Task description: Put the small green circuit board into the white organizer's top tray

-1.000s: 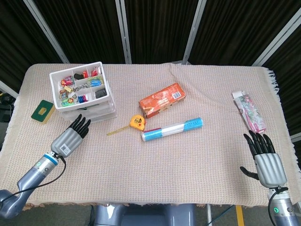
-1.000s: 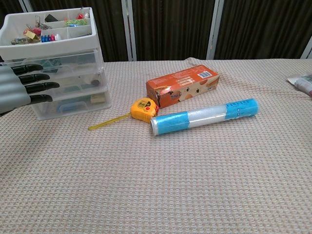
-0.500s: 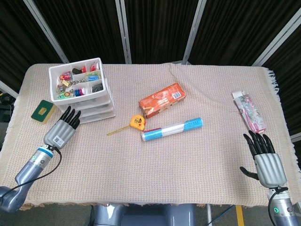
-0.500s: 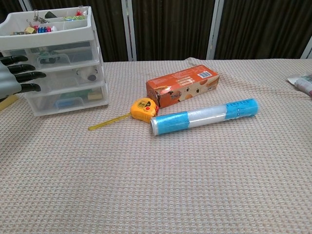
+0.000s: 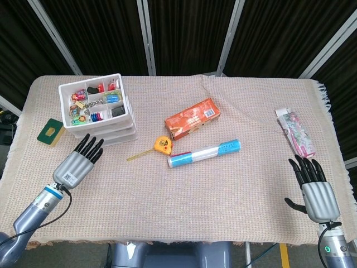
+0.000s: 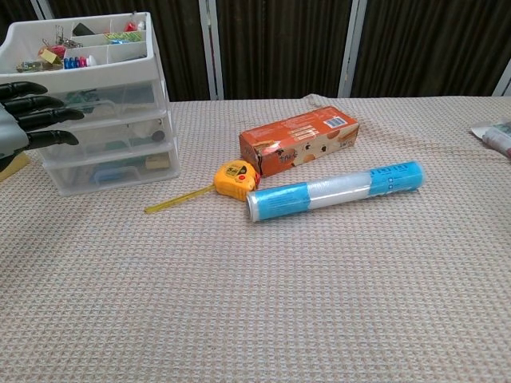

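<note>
The small green circuit board (image 5: 50, 132) lies flat on the cloth at the far left, just left of the white organizer (image 5: 99, 109). The organizer's top tray (image 6: 84, 49) holds several small coloured items in compartments. My left hand (image 5: 78, 161) hovers open, fingers straight and spread, just in front of the organizer and to the right of the board, touching neither. In the chest view the left hand's fingers (image 6: 36, 112) reach in from the left edge in front of the drawers. My right hand (image 5: 316, 188) hovers open near the table's front right corner, holding nothing.
An orange box (image 5: 191, 118), a yellow tape measure (image 5: 162, 145) with its tape pulled out, and a blue-and-white tube (image 5: 204, 153) lie mid-table. A pink packet (image 5: 295, 132) lies at the right edge. The organizer has clear drawers (image 6: 108, 136) below its tray.
The left hand swung left toward the board, then came back right and nearer to me. The organizer shifted slightly left and back. The right hand has not moved.
</note>
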